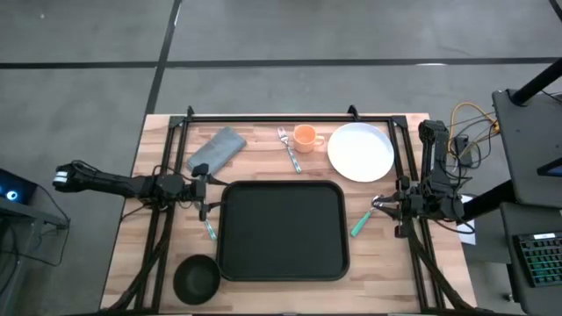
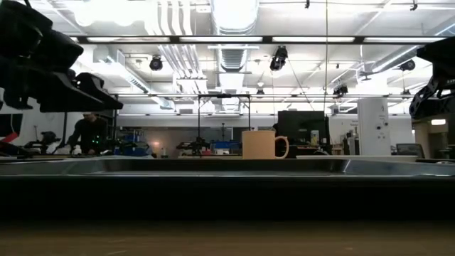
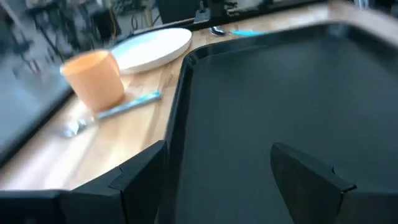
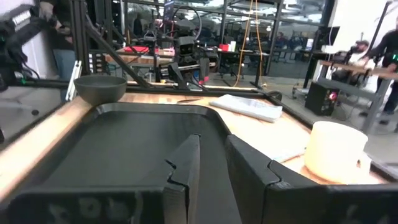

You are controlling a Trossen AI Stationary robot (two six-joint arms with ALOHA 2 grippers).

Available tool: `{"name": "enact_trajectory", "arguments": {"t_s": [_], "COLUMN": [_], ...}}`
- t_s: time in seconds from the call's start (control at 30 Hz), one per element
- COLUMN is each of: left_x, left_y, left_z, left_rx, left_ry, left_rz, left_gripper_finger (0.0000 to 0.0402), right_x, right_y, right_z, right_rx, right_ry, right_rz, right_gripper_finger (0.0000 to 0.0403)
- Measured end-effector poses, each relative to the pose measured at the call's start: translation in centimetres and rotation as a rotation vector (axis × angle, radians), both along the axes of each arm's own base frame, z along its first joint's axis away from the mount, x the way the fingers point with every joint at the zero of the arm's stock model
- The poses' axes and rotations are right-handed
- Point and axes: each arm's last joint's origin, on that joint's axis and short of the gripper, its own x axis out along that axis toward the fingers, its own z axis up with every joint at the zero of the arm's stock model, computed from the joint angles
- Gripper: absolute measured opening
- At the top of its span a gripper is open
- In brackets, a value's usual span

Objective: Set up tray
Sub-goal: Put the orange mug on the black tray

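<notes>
Tray [image 1: 283, 230]: large, black, raised rim, flat at table centre, nothing on it. Looks rigid and light, smooth and likely slick; thin rim the only purchase, best pinched on a short side.

Left gripper [image 1: 204, 211] just off tray's left edge, fingers [image 3: 140, 174] wide apart, holding nothing. Right gripper [image 1: 384, 206] off the right edge, fingers nearly together, a narrow gap showing in its wrist view; green-handled spoon [image 1: 363, 219] on the table below it, not held.

Beyond the far rim: grey napkin [image 1: 217, 150], fork [image 1: 290, 151], orange mug [image 1: 306, 135], white plate [image 1: 361, 151]. Black bowl [image 1: 196, 277] at near left corner.
</notes>
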Motion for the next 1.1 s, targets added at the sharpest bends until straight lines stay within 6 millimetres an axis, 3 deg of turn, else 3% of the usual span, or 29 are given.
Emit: {"name": "enact_trajectory", "arguments": {"t_s": [0.4,0.63,0.93,1.1], "left_x": [0.00,0.00,0.00,0.00], "left_y": [0.00,0.00,-0.01,-0.01], "left_z": [-0.01,-0.01,0.00,0.00], "left_rx": [0.025,0.013,-0.529,-0.629], "left_ry": [0.003,0.002,-0.057,-0.068], "left_rz": [-0.008,-0.004,0.180,0.215], "left_gripper_finger": [0.0262,0.0262,0.0262,0.0262], "right_x": [0.00,0.00,0.00,0.00], "right_y": [0.00,0.03,0.01,0.03], "right_z": [0.00,-0.01,-0.01,0.00], "right_rx": [-0.075,0.239,0.311,0.316], "right_ry": [0.009,-0.026,-0.037,-0.036], "right_rz": [0.001,0.010,0.000,0.007], "right_gripper_finger": [0.0078,0.0068,0.0068,0.0073]}}
